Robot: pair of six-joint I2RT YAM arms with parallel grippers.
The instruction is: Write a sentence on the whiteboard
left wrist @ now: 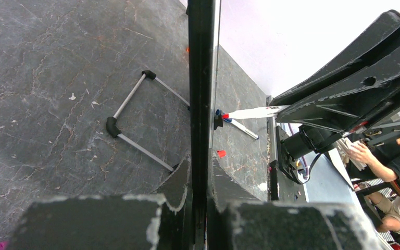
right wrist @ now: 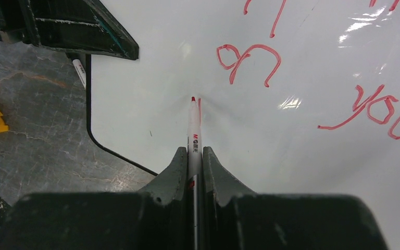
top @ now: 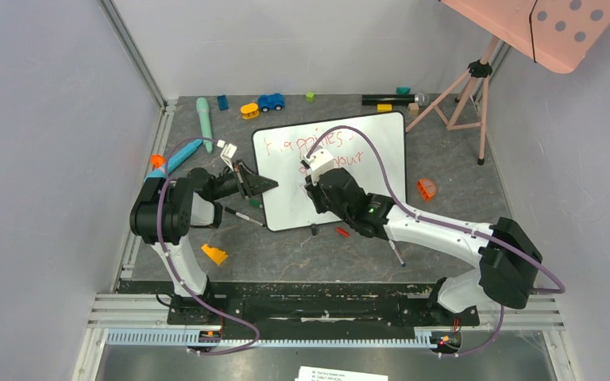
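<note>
The whiteboard is held up above the dark table, slightly turned. The sentence is in red marker: a first line, then "on your" below it. My right gripper is shut on a white marker, whose red tip is just off the board below "on", at a short fresh stroke. From above, this gripper hangs over the board's middle. My left gripper is shut on the board's black rim, seen edge-on; from above it sits at the board's left edge.
A red cap, loose pens and a yellow block lie near the board's front. Small toys, among them a blue car, line the back. A tripod with a pink dotted panel stands back right.
</note>
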